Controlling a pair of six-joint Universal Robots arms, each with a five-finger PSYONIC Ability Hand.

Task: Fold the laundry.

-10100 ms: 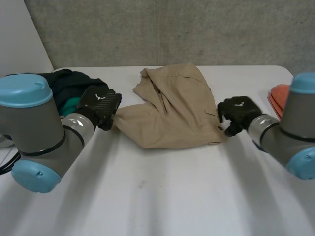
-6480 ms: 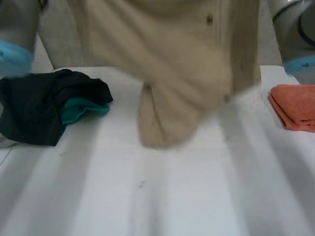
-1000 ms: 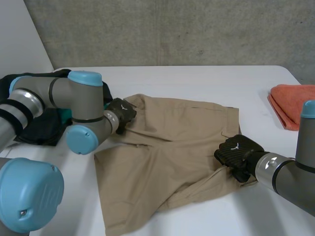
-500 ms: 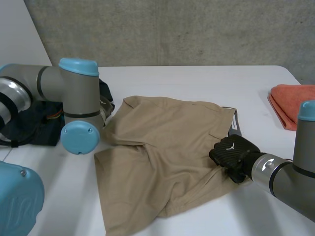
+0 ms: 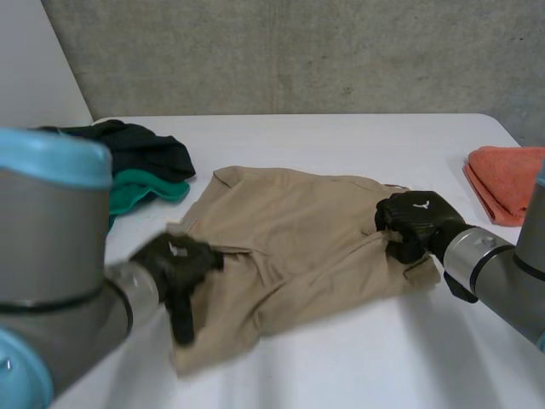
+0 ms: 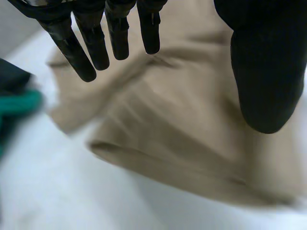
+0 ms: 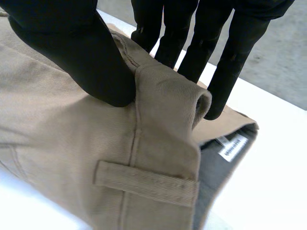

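Observation:
Tan shorts (image 5: 289,230) lie spread across the middle of the white table (image 5: 341,366). My left hand (image 5: 174,260) hovers over their near left part, a leg. In the left wrist view its fingers (image 6: 96,38) are straight and spread, well apart from the thumb, above the creased shorts (image 6: 182,120) and holding nothing. My right hand (image 5: 413,221) is at the shorts' right edge. In the right wrist view its thumb (image 7: 76,48) and straight fingers pinch a raised fold of the waistband (image 7: 168,91) just above a belt loop (image 7: 144,182).
A heap of dark and green clothes (image 5: 140,162) lies at the back left. A folded orange cloth (image 5: 502,183) sits at the right edge of the table. A concrete wall runs behind the table's far edge.
My left hand has let go of the shorts' far left corner, opened and swung to the near left leg. My right hand has drawn the pinched waistband back and to the right.

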